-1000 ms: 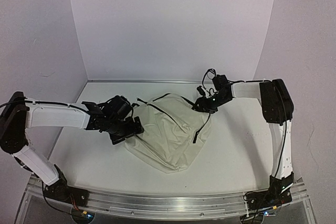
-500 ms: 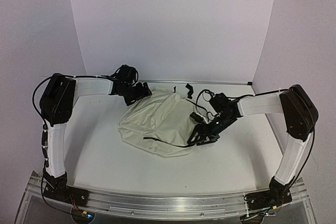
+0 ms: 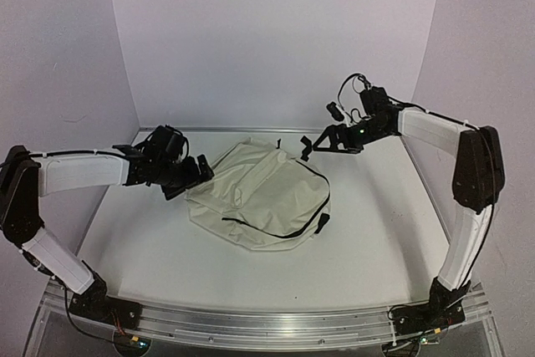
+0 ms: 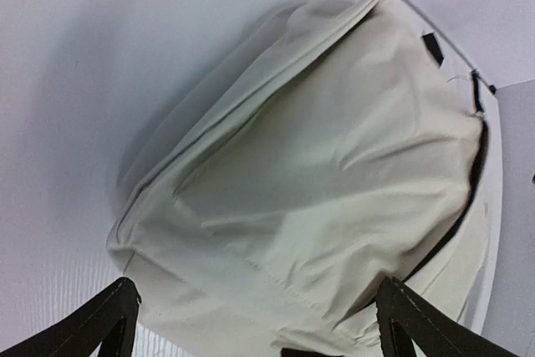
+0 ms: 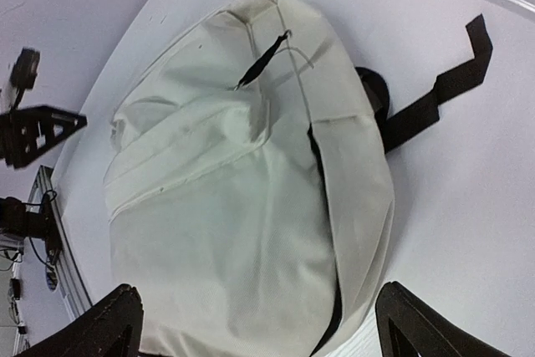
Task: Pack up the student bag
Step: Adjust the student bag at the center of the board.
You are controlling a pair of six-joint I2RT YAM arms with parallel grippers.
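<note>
I am looking down on the student bag (image 3: 263, 198), which is lying flat and slumped near the middle of the table (image 3: 376, 232), closed as far as I can tell, with its black zipper line (image 3: 276, 234) curving around the near edge. The left gripper (image 3: 194, 180) is hovering just beside the bag at its 9 o'clock, jaws spread wide and holding nothing. The right gripper (image 3: 316, 145) is hanging at about 1 o'clock, clear of the fabric, jaws likewise spread and empty. I am judging the bag to be light, soft and floppy: it is creasing under its own weight, so it will be sagging and folding wherever I lift it, and probably sliding on the smooth tabletop if I push. I am thinking of pinching a fold of cloth near the seam with the left side to anchor it, while going for the small zipper pull (image 5: 263, 60) with the right. The black strap (image 5: 443, 89) trailing at 1 o'clock is a sturdier handle.
</note>
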